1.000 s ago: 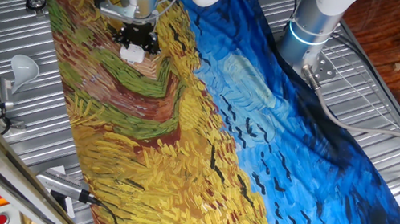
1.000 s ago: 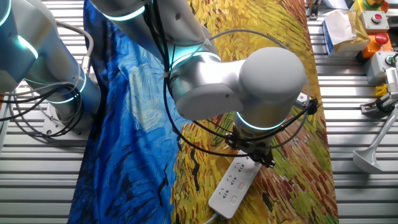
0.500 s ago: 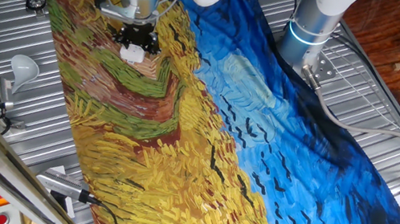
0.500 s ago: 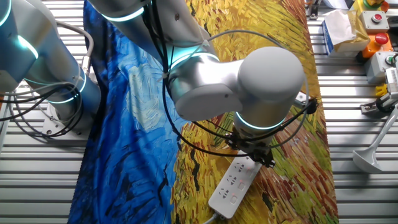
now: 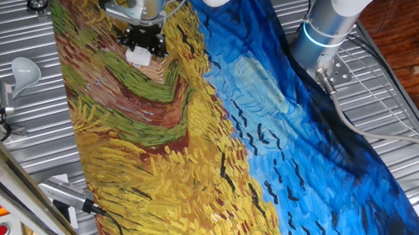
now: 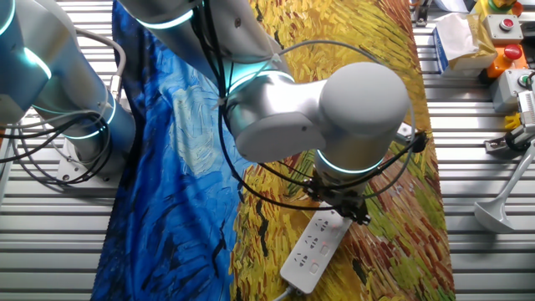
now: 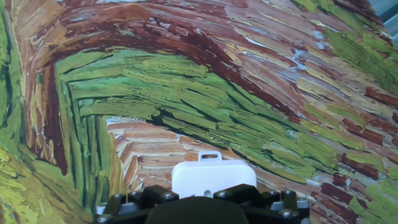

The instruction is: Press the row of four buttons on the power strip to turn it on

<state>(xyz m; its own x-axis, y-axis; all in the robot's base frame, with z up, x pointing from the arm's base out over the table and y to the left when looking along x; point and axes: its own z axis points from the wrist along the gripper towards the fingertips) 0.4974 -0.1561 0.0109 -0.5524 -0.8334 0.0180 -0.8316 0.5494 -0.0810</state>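
Over the far end of the power strip [image 6: 311, 249], gripper [image 6: 343, 211] sits low to reach the button row; finger state cannot be told.

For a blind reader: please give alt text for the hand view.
The end of a white power strip shows just above the dark gripper at the bottom edge. It lies on a cloth painted with green, brown and yellow strokes.

The power strip [image 6: 313, 245] is a white oblong bar lying flat and slantwise on the painted cloth, low in the other fixed view; its upper end is hidden. In one fixed view only a white end [image 5: 139, 55] shows at upper left. Its buttons cannot be made out.
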